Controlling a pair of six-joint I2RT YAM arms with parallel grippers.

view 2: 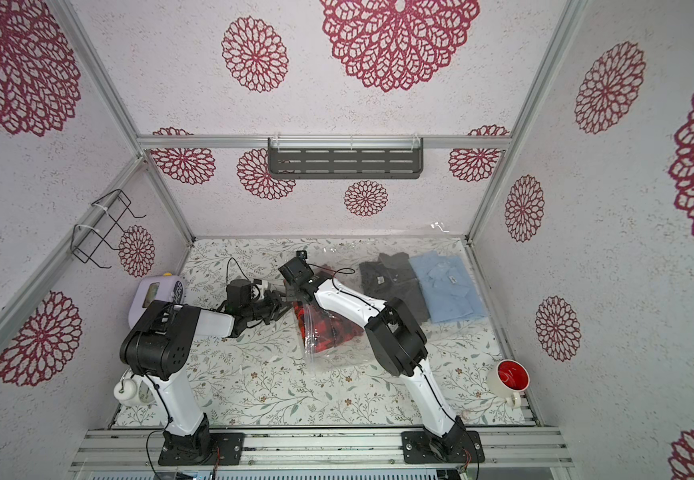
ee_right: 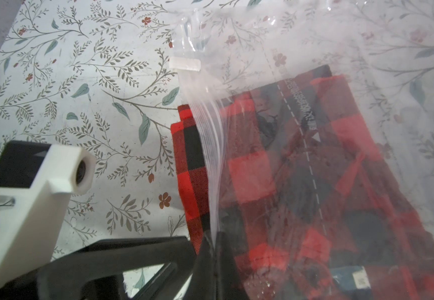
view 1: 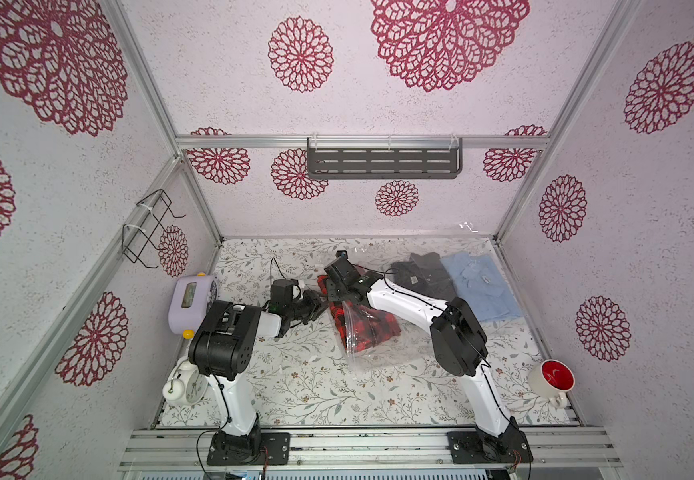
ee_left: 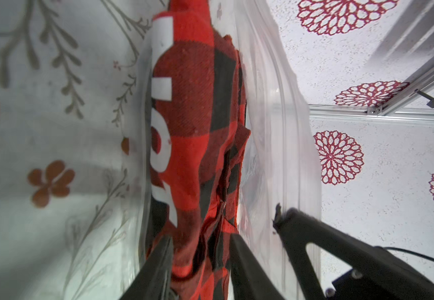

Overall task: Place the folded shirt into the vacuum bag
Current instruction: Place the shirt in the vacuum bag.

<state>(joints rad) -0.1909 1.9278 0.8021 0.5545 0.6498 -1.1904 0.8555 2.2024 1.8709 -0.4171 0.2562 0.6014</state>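
The folded shirt (view 1: 372, 322) is red and black plaid and lies mid-table, most of it under the clear film of the vacuum bag (view 1: 382, 357). In the right wrist view one edge of the shirt (ee_right: 187, 145) sticks out past the bag's zip strip (ee_right: 212, 145). My left gripper (ee_left: 201, 249) comes in from the left, its jaws still partly open around the shirt's (ee_left: 190, 104) fold. My right gripper (ee_right: 214, 241) is shut on the bag's upper lip, holding it up. In both top views the two grippers (view 1: 316, 305) (view 2: 291, 293) meet at the bag's mouth.
A black shirt (view 1: 420, 274) and a light blue shirt (view 1: 478, 286) lie under clear plastic at the back right. A purple appliance (view 1: 191, 303) and a white alarm clock (view 1: 185, 386) stand at the left edge. A red-lined mug (view 1: 553, 376) sits front right.
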